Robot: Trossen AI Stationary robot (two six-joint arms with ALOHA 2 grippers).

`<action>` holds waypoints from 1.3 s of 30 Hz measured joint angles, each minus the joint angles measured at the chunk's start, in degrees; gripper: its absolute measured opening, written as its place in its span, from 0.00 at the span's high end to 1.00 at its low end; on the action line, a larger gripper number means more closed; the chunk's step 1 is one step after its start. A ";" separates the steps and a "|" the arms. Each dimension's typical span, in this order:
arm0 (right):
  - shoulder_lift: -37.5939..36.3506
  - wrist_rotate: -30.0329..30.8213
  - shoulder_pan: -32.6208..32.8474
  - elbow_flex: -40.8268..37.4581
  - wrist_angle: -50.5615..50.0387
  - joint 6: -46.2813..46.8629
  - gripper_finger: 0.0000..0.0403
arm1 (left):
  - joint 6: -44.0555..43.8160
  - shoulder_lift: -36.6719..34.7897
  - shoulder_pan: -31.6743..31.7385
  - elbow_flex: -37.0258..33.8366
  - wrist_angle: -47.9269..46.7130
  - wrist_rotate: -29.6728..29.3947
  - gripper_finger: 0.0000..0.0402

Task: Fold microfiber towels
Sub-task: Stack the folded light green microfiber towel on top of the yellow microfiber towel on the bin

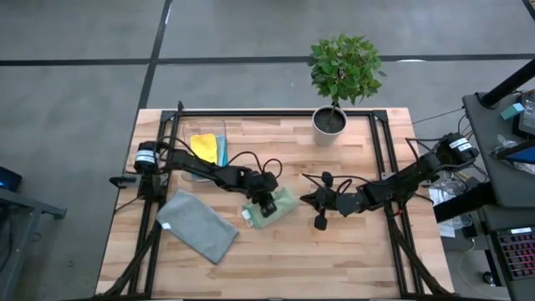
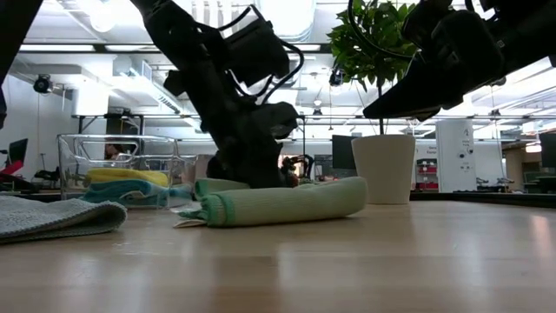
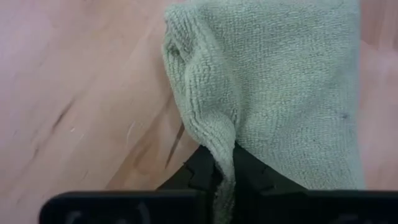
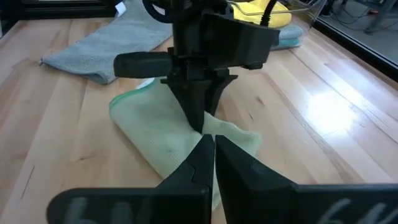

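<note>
Olive green towel (image 1: 276, 207) mid-table (image 1: 351, 251): left gripper (image 1: 267, 203) angled down, pinching its edge. Right gripper (image 1: 311, 201) nearby, fingers together, holding nothing, hovering above wood.

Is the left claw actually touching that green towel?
Touching. The left wrist view shows the left gripper shut on a pinched fold of the olive green towel.

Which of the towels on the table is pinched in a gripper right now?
The olive green towel at mid-table: the left gripper is shut on its edge. The grey towel lies untouched nearby.
</note>
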 joint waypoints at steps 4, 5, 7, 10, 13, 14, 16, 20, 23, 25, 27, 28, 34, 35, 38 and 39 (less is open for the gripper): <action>0.00 -0.01 0.02 -0.02 0.00 0.01 0.98 | 0.47 -2.05 -0.23 -0.20 -1.19 -0.86 0.97; 0.00 -0.04 0.02 -0.02 -0.05 0.01 0.98 | 0.59 -2.80 -0.23 -0.22 -1.47 -1.23 0.97; 0.00 -0.04 0.02 -0.04 -0.17 0.03 0.98 | 1.66 -4.63 -0.21 -0.22 -1.97 -2.19 0.97; 0.00 -0.11 0.02 -0.07 -0.31 0.07 0.98 | 1.90 -7.53 -0.19 -0.22 -4.00 -4.01 0.97; 0.00 -0.17 0.02 -0.07 -0.41 0.05 0.98 | 2.76 -10.78 -0.14 -0.22 -7.14 -6.61 0.97; 0.00 -0.17 0.02 -0.08 -0.51 0.03 0.98 | 3.15 -11.99 -0.05 -0.22 -7.89 -7.60 0.97; 0.00 -0.17 0.02 -0.09 -0.52 0.03 0.98 | 3.33 -14.45 0.06 -0.22 -10.28 -9.55 0.97; 0.00 -0.16 0.02 -0.08 -0.69 0.10 0.98 | 3.79 -19.77 0.44 -0.22 -15.69 -13.87 0.97; 0.00 -0.17 0.02 -0.09 -0.90 0.09 0.98 | 4.58 -25.20 1.07 -0.22 -20.64 -18.56 0.97; 0.00 -0.15 0.02 -0.07 -1.06 0.11 0.98 | 4.66 -29.11 1.84 -0.22 -23.70 -22.33 0.97; 0.00 -0.15 0.02 -0.09 -1.12 0.09 0.98 | 4.66 -32.92 2.93 -0.22 -26.71 -25.61 0.97; 0.00 -0.15 0.02 -0.09 -1.16 0.12 0.98 | 4.66 -34.93 3.68 -0.22 -27.94 -26.70 0.97; 0.00 -0.15 0.02 -0.09 -1.25 0.14 0.98 | 6.50 -45.65 9.11 -0.22 -33.78 -30.71 0.97; 0.00 -0.15 0.02 -0.09 -1.25 0.14 0.98 | 6.56 -47.20 10.11 -0.22 -34.91 -31.96 0.97; 0.00 -0.14 0.02 -0.09 -1.25 0.09 0.98 | 6.52 -51.34 13.62 -0.22 -39.31 -35.40 0.97; 0.00 -0.15 0.02 -0.09 -1.25 0.08 0.98 | 6.27 -52.49 14.78 -0.22 -40.91 -36.59 0.97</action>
